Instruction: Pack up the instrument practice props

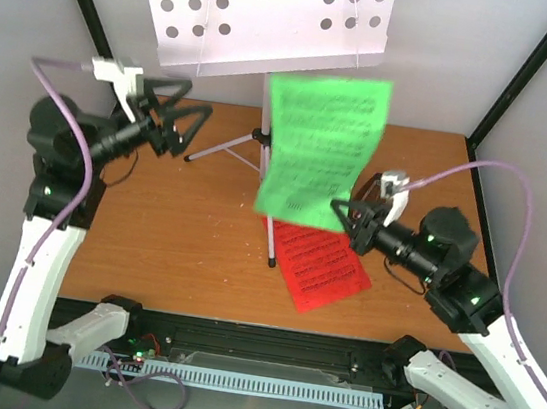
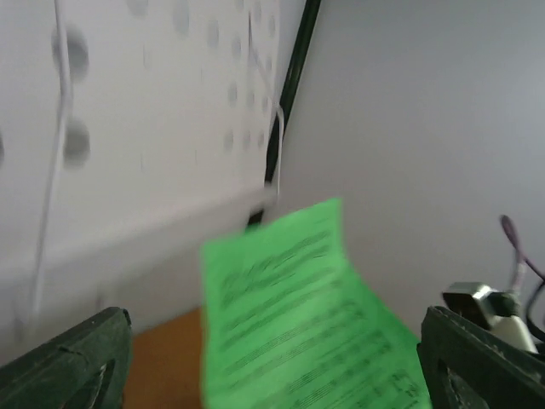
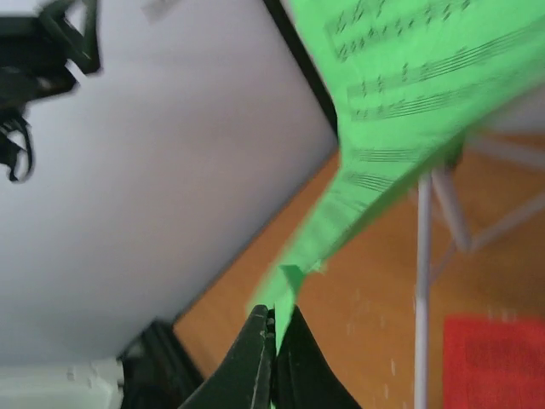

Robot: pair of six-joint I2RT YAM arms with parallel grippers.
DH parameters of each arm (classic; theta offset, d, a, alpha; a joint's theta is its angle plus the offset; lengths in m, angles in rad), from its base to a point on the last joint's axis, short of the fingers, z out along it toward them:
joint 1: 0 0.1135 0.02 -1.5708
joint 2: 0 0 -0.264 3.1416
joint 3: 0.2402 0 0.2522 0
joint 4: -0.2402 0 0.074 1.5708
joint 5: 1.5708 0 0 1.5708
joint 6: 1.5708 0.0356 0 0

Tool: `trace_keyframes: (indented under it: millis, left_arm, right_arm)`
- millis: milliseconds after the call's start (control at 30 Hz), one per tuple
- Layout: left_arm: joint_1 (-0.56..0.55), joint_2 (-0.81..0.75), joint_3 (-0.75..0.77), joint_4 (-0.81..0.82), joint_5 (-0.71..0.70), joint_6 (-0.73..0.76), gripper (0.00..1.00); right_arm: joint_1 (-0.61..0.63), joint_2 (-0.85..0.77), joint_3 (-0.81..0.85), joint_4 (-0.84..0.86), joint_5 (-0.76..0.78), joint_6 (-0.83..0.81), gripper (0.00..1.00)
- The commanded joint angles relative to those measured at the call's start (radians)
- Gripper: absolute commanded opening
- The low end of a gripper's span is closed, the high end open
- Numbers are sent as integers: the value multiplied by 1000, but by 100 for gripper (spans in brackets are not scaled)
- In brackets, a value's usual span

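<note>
The pale perforated music stand desk (image 1: 259, 11) stands at the back on thin silver tripod legs (image 1: 222, 147). My right gripper (image 1: 344, 217) is shut on the lower corner of the green music sheet (image 1: 322, 145) and holds it in the air in front of the stand; the pinch shows in the right wrist view (image 3: 274, 324). The red music sheet (image 1: 324, 267) lies flat on the table below it. My left gripper (image 1: 169, 115) is open and empty at the left, raised, facing the green sheet (image 2: 298, 315). The metronome is partly hidden behind my right gripper.
The wooden table (image 1: 168, 241) sits inside a black frame with grey walls. One tripod leg (image 1: 270, 244) reaches forward beside the red sheet. A black frame post (image 1: 528, 72) stands at the back right.
</note>
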Motion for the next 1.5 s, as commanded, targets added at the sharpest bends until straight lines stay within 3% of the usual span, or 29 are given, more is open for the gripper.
trace_keyframes:
  millis: [0, 100, 267, 633, 733, 900, 1000, 1100, 1167, 1233, 1267, 1333, 1467]
  left_arm:
    - [-4, -177, -275, 107, 49, -77, 93]
    - [-4, -283, -472, 97, 10, -129, 93]
    - [-4, -385, -644, 34, -3, -180, 93]
    - [-4, -376, -780, 38, 7, -214, 96]
    - [-4, -346, -804, 71, 34, -226, 96]
    - [-5, -259, -824, 85, 34, -243, 92]
    - [-16, -194, -830, 109, 22, -253, 90]
    - [-50, -119, -813, 132, 6, -251, 88]
    - [-104, -61, -781, 142, -34, -236, 88]
    - [-163, 21, -744, 163, -87, -219, 87]
    - [-184, 58, -726, 176, -106, -215, 87]
    - [-203, 127, -693, 212, -129, -209, 86]
    - [-217, 249, -639, 254, -165, -173, 88]
  right_arm:
    - [1, -101, -228, -52, -100, 108, 3]
    - [0, -129, -362, -127, -17, 129, 3]
    - [0, -85, -507, -216, 125, 161, 3]
    - [0, 64, -461, -320, 331, 111, 3]
    - [0, 111, -458, -308, 323, 99, 3]
    - [0, 139, -482, -170, 145, 65, 3]
    - [0, 127, -499, -158, 168, 85, 4]
    - [0, 99, -497, -201, 243, 112, 16]
    - [0, 68, -489, -232, 288, 133, 30]
    - [0, 30, -483, -249, 330, 152, 67]
    - [0, 10, -477, -255, 347, 162, 76]
    - [0, -27, -458, -269, 372, 180, 86]
    - [0, -97, -422, -236, 373, 167, 95]
